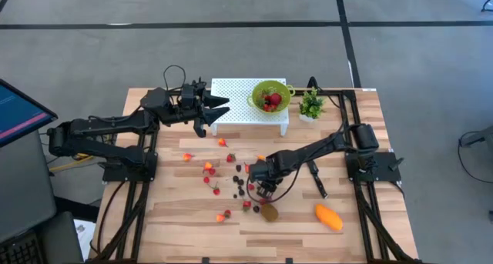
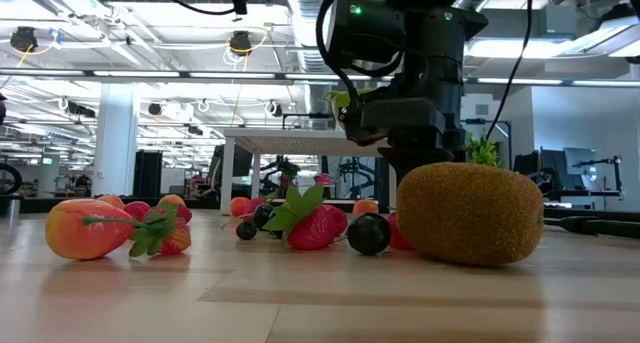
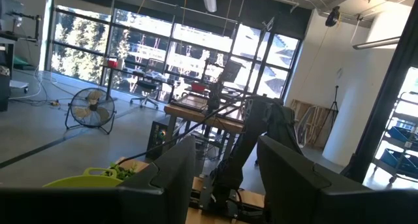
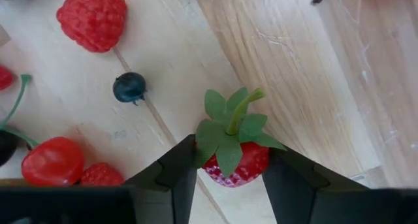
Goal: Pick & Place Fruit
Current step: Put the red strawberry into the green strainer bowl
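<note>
My right gripper [image 4: 230, 185] points down at the table's middle [image 1: 264, 188], shut on a red strawberry [image 4: 238, 162] with a green leafy cap. Loose berries lie around it: a raspberry [image 4: 93, 18], a blueberry [image 4: 129, 87] and a cherry [image 4: 52, 160]. The brown kiwi [image 1: 269, 212] lies just near of the gripper, and the orange mango [image 1: 329, 217] to its right. A green bowl [image 1: 270, 95] holding red fruit stands on a white perforated stand [image 1: 231, 87]. My left gripper [image 1: 216, 106] hangs open and raised beside the stand's left end. My right gripper pinches the strawberry's red body [image 4: 258, 162] between its two fingers, just below the leafy cap. The fingers come from above, pointing down. The strawberry stands upright, stem toward the wrist. Whether its tip rests on the table, I cannot tell.
A slim black knife [image 1: 316, 178] lies right of my right gripper. A small potted plant [image 1: 311, 105] stands right of the stand. More berries [image 1: 209, 170] are scattered over the wooden table's left middle. In the low view the kiwi [image 2: 470, 213] hides the right fingertips.
</note>
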You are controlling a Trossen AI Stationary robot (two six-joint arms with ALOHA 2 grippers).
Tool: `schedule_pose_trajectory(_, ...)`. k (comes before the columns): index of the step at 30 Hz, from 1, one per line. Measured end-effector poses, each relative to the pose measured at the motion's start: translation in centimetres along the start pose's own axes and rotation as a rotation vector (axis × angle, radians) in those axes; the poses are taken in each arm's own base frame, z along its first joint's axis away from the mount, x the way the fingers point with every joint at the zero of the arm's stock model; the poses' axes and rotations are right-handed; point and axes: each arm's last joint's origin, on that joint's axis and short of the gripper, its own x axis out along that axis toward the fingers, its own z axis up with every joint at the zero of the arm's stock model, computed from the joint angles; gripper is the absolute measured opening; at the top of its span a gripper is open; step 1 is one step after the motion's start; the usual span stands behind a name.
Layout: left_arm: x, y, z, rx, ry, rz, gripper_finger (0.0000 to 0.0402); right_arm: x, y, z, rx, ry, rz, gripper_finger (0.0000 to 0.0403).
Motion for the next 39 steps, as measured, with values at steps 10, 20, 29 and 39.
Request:
schedule_pose_trajectory(10,0.0,0.0,0.0,0.000,0.000,0.000,0.0159,-2.4,0.3,2.2,-0.098,-0.048,-0.004,0.0136)
schedule_pose_trajectory(20,0.0,0.0,0.0,0.000,0.000,0.000,0.0159,-5.2,-0.4,3.8,-0.205,-0.063,-0.108,0.0127)
schedule_pose_trajectory(29,0.0,0.0,0.0,0.000,0.000,0.000,0.0159,-9.0,-1.3,6.6,-0.256,-0.187,-0.168,0.0139)
schedule_pose_trajectory(39,0.0,0.0,0.0,0.000,0.000,0.000,0.0159,-14.3,-2.6,7.1,-0.335,-0.187,-0.323,0.0137)
